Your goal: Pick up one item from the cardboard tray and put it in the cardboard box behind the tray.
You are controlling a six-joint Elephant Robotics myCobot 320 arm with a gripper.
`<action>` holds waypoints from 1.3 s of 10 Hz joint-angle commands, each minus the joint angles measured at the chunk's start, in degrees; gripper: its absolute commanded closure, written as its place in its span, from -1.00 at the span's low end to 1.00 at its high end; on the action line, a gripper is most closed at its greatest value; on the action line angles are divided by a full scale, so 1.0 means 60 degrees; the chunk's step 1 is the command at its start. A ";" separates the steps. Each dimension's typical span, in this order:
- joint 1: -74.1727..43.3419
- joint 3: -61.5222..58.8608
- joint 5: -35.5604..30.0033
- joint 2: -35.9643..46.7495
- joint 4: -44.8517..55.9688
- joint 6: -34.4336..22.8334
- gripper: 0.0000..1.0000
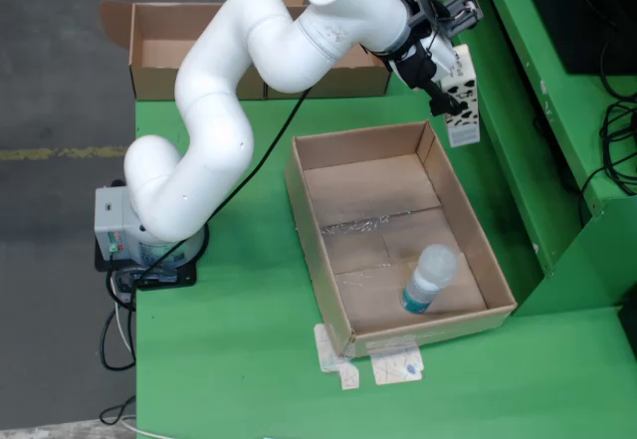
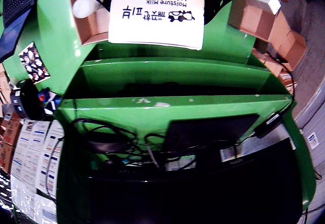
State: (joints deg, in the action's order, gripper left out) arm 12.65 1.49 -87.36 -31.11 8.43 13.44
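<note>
1. The view from above shows my gripper (image 1: pixel 450 86) clamped on a white hand cream box (image 1: pixel 462 101), held in the air past the far corner of the cardboard tray (image 1: pixel 320 260), well clear of its walls.
2. The view that rides on the gripper confirms the hold: the hand cream box (image 2: pixel 157 13) fills the top of the frame, label upside down.
3. The cardboard box (image 1: pixel 159 56) lies along the table's far edge, partly hidden by the arm.
4. My worry: the carton hangs long below the jaws, so it could clip that box's near wall and twist loose.
5. A bottle (image 1: pixel 430 278) remains in the tray.
</note>
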 commanded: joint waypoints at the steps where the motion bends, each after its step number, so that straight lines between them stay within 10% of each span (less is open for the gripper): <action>1: 0.0164 -0.0246 0.0572 0.0039 -0.0517 -0.0204 1.00; 13: 0.2995 -0.0249 0.2530 0.0218 -0.0056 -0.1896 1.00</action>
State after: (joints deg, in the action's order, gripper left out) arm 26.63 1.49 -74.79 -32.16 8.26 3.60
